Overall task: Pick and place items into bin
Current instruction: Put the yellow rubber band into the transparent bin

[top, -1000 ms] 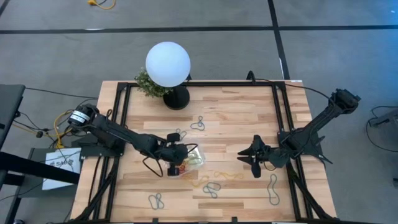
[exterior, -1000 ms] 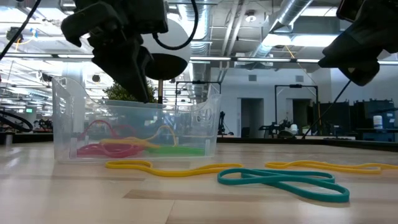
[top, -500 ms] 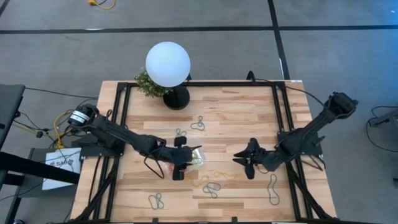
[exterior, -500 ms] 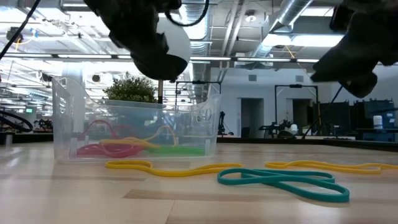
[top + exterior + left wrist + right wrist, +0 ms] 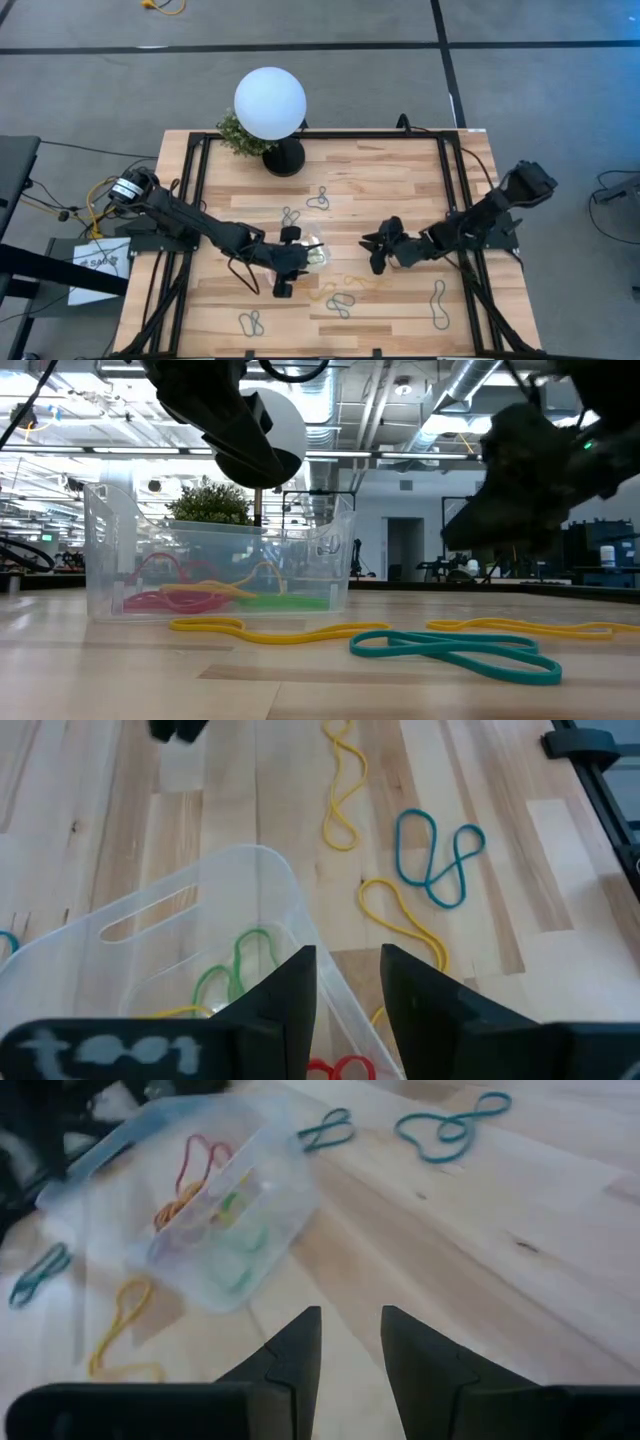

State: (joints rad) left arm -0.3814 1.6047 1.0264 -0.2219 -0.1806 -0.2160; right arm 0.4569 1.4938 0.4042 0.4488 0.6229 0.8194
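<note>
Two grippers frame the bin (image 5: 312, 256) for you. Your left gripper (image 5: 283, 274) hangs over the bin's edge, on the side away from the globe lamp (image 5: 270, 103); its fingers (image 5: 290, 990) stand slightly parted with nothing between them, one fingertip inside the clear wall, the other just outside. Your right gripper (image 5: 378, 252) hovers near the bin on the opposite side, pointing toward it, fingers (image 5: 296, 1342) likewise a little apart and empty.

Inside the bin you can see red (image 5: 160, 598), yellow (image 5: 205, 590) and green (image 5: 280, 600) loops lying on its floor. Just outside it, on the side away from the lamp, a long yellow loop (image 5: 352, 285) trails across the wooden table (image 5: 380, 180), with a teal figure-eight (image 5: 341, 303) just beyond that. Further teal loops lie between the bin and the lamp (image 5: 318, 199), near the bin's lamp-side corner (image 5: 289, 215), and well apart from the bin near the table's front edge (image 5: 251, 322). One more (image 5: 438, 302) sits beyond your right arm. A small plant (image 5: 238, 137) stands beside the lamp's base.
</note>
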